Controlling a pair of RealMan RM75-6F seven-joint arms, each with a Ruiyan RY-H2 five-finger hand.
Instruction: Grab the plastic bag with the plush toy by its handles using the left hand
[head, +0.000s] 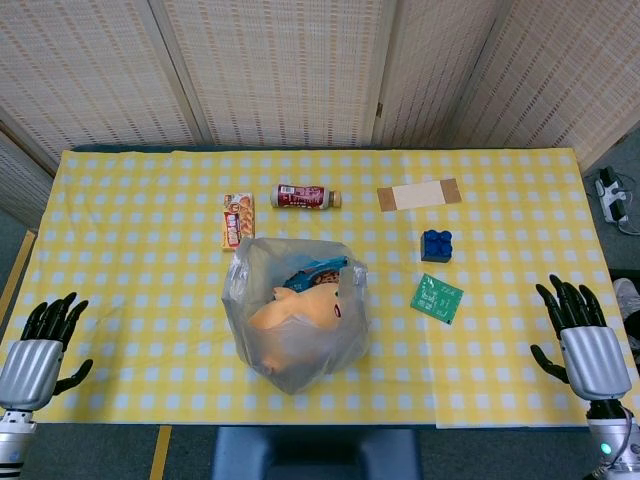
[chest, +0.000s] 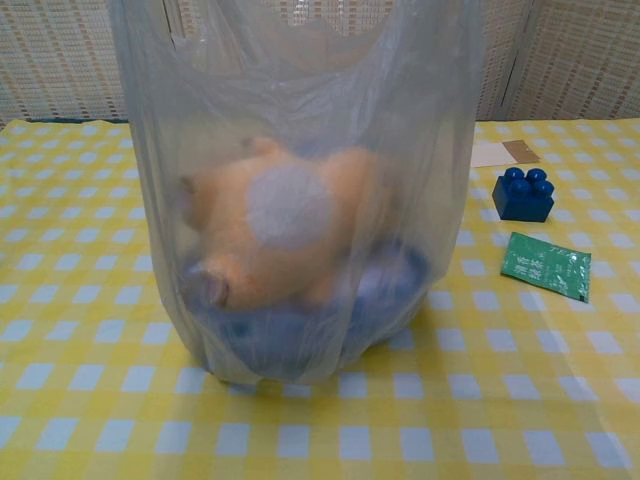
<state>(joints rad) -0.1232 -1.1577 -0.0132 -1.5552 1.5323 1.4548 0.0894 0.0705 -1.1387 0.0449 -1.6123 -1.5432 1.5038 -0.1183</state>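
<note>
A clear plastic bag (head: 296, 318) stands upright near the front middle of the counter (head: 120, 250), which is covered in yellow-and-white check cloth. Inside it lies an orange plush toy (head: 298, 308) with a pale round patch, resting on something blue (chest: 300, 320) at the bottom. The bag's top is open toward the far side.

Behind the bag lie a snack packet (head: 237, 220) and a brown bottle (head: 305, 197) on its side. To the right sit a cardboard piece (head: 419, 194), a blue building brick (head: 436, 245) and a green sachet (head: 437, 298).

The left hand (head: 40, 345) hovers at the counter's left front edge, fingers spread, holding nothing. The right hand (head: 580, 335) mirrors it at the right edge, likewise spread and empty. Both are well apart from the bag.
</note>
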